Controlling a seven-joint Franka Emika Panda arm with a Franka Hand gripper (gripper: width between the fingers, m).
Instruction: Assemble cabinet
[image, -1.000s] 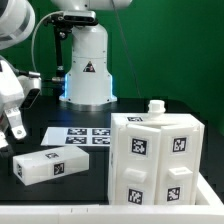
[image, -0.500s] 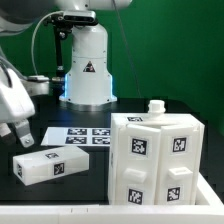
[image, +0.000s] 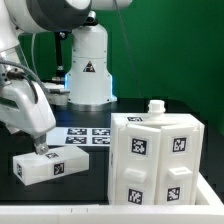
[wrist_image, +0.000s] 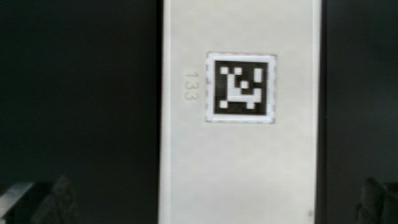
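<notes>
Exterior view: black bench (image: 70, 205) carries three white items; arm enters from the exterior view's left.
Cabinet: large white plastic box frame (image: 158, 160) with black-and-white square tags on its front faces, upright on the bench at the exterior view's right; a small white knob (image: 156, 104) stands on its top.
Loose block: smaller long white plastic block (image: 48, 165) with several square tags, lying flat on the bench at the exterior view's left, well apart from the cabinet.
Marker board: thin flat white board (image: 82, 134) with printed tags, lying between the block and the white robot base (image: 88, 65) behind it.
Arm: white links lean down over the block's left end.
End effector: (image: 38, 147) hangs just above the block's top face; contact cannot be told from this view.
Wrist view: block (wrist_image: 240, 120) fills the middle as a long white bar, one tag (wrist_image: 240, 88) and a faint embossed number beside it visible.
Fingers: dark fingertips (wrist_image: 39, 203) show at either side of the block with black bench between each and the bar, so the jaws stand wide, holding nothing.
Background: green wall behind the base.
</notes>
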